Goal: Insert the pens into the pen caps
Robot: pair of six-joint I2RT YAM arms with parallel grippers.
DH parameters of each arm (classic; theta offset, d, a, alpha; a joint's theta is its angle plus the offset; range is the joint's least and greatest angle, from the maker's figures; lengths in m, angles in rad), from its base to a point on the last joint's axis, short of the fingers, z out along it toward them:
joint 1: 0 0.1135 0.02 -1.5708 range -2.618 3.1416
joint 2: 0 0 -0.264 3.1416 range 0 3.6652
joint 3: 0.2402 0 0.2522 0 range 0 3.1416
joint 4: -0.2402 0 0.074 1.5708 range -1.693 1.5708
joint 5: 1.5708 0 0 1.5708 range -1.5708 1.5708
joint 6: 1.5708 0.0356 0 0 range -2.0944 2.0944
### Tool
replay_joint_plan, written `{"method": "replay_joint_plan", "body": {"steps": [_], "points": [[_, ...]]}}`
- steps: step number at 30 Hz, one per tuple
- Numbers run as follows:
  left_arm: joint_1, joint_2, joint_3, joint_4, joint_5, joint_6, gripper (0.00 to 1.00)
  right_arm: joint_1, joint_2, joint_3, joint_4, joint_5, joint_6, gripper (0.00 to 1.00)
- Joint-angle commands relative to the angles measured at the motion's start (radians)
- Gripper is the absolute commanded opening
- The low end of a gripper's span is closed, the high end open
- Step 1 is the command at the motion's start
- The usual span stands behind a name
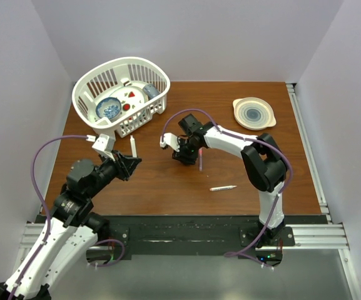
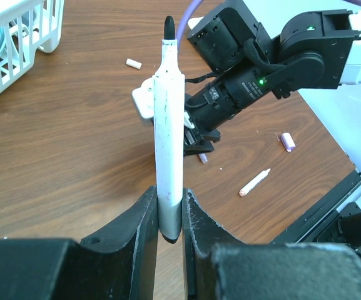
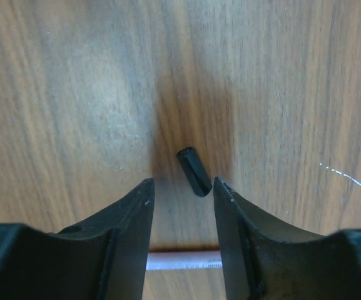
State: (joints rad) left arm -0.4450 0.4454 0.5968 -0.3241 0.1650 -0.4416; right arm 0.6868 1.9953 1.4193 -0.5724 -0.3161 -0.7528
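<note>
My left gripper [image 1: 129, 164] [image 2: 169, 195] is shut on the lower end of a white pen [image 2: 168, 119] with a black tip and holds it upright above the table [image 1: 167, 187]. My right gripper [image 1: 184, 156] [image 3: 181, 182] points down, open, with a small black pen cap [image 3: 194, 170] lying on the wood just ahead of its fingertips, nearer the right finger. A pink pen [image 1: 200, 161] [image 3: 183, 259] lies under it. Another white pen [image 1: 223, 187] [image 2: 255, 182] lies loose near the front. A lilac cap [image 2: 287, 141] and a pale cap [image 2: 133, 63] lie apart on the table.
A white basket [image 1: 144, 119] with dishes and small red pieces stands at the back left. A plate [image 1: 253, 112] sits at the back right. The right gripper is near the middle of the table, the left one apart from it on the left side.
</note>
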Motion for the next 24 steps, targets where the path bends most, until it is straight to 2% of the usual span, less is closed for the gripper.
{"method": "replay_joint_plan", "body": {"steps": [1, 6, 9, 12, 18, 19, 20, 24], "points": [[0.006, -0.011, 0.015, 0.022, -0.010, 0.014, 0.00, 0.006, 0.017, -0.006, 0.080, 0.043, 0.000, 0.40], [0.006, -0.007, 0.014, 0.023, -0.005, 0.014, 0.00, 0.008, 0.020, -0.051, 0.120, 0.051, 0.003, 0.39], [0.006, -0.010, 0.014, 0.025, -0.008, 0.014, 0.00, 0.023, 0.022, -0.046, 0.117, 0.084, 0.029, 0.32], [0.006, -0.023, 0.012, 0.023, -0.021, 0.007, 0.00, 0.060, 0.007, -0.062, 0.123, 0.147, 0.032, 0.30], [0.006, -0.036, 0.012, 0.019, -0.035, 0.006, 0.00, 0.137, 0.031, -0.068, 0.092, 0.302, 0.114, 0.15], [0.006, -0.037, 0.011, 0.017, -0.036, 0.004, 0.00, 0.140, 0.040, -0.063, 0.077, 0.339, 0.124, 0.11], [0.006, -0.039, 0.011, 0.019, -0.038, 0.004, 0.00, 0.145, 0.039, -0.060, 0.069, 0.353, 0.133, 0.02], [0.005, -0.037, 0.011, 0.020, -0.033, 0.006, 0.00, 0.146, 0.020, -0.023, 0.026, 0.391, 0.263, 0.00]]}}
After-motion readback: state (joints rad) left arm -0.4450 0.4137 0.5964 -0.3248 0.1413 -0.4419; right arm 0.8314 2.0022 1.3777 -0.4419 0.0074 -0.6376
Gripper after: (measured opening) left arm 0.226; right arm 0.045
